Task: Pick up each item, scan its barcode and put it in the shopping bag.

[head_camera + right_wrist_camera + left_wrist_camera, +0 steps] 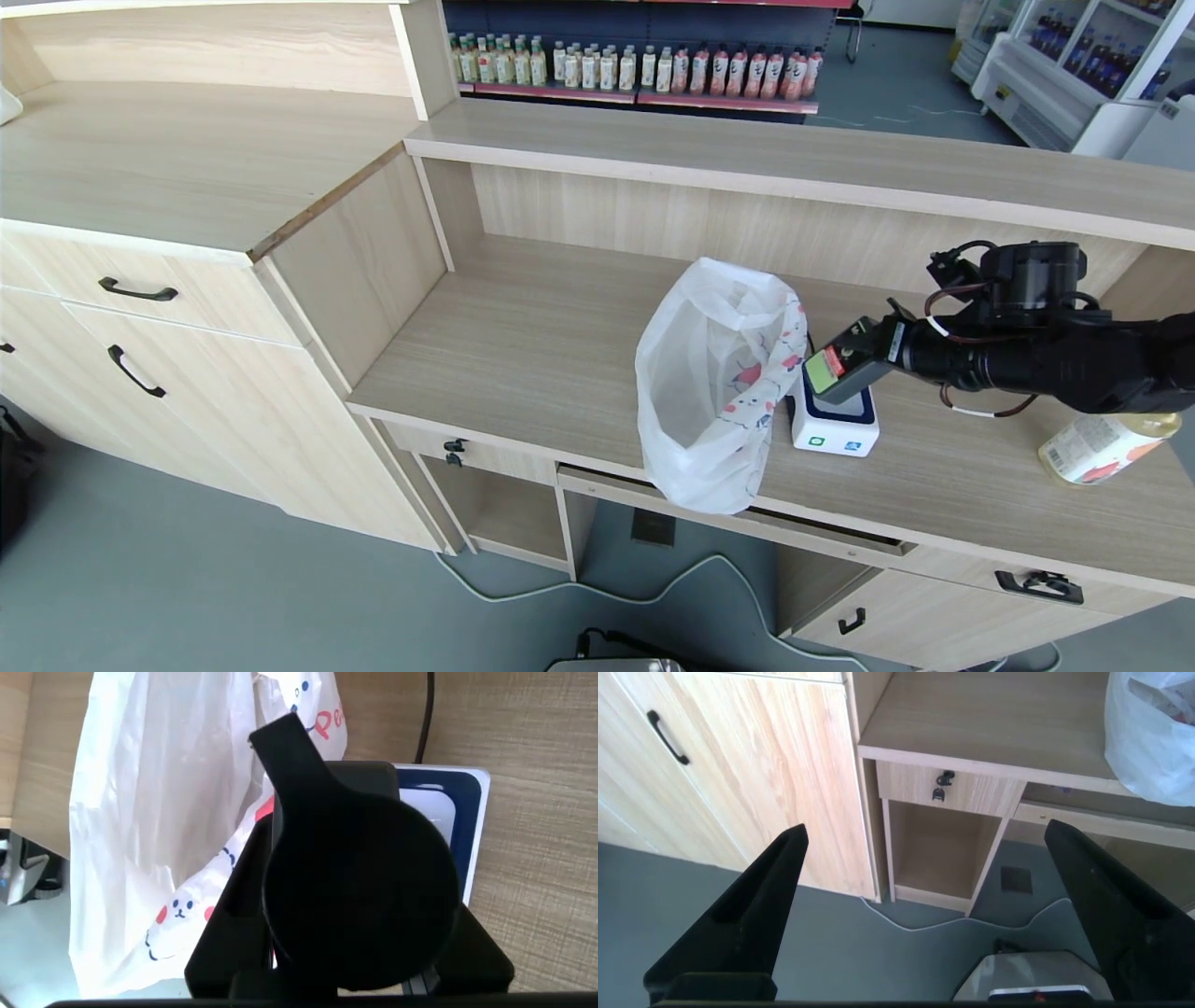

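Found the right gripper (854, 362) out over the right half of the counter (560, 373), fingers closed on a small dark item (829, 369) with a green and red label turned upward. Saw that item held just above the scanner (834, 425), a white box with a dark blue top, set on the counter just beside the shopping bag (714, 373). Noted the bag upright at the counter's front edge, mouth open, white and half see-through, with red and blue print down the side nearest the scanner and its base bulging a little past the edge. From the right wrist, made out the item as a dark round shape (360, 896) in front of the bag's printed side and the scanner's blue top, with a dark cable (428, 709) running away across the wood behind. Spotted a pale bottle (1102, 450) with a red and white label standing upright at the counter's right end, partly under the right arm and well apart from the scanner. Found the left gripper (924, 831) raised in front of the counter, over the grey floor (831, 943), its fingers (747, 924) spread wide with nothing between them, and facing a small drawer (971, 789) with a key in its lock.
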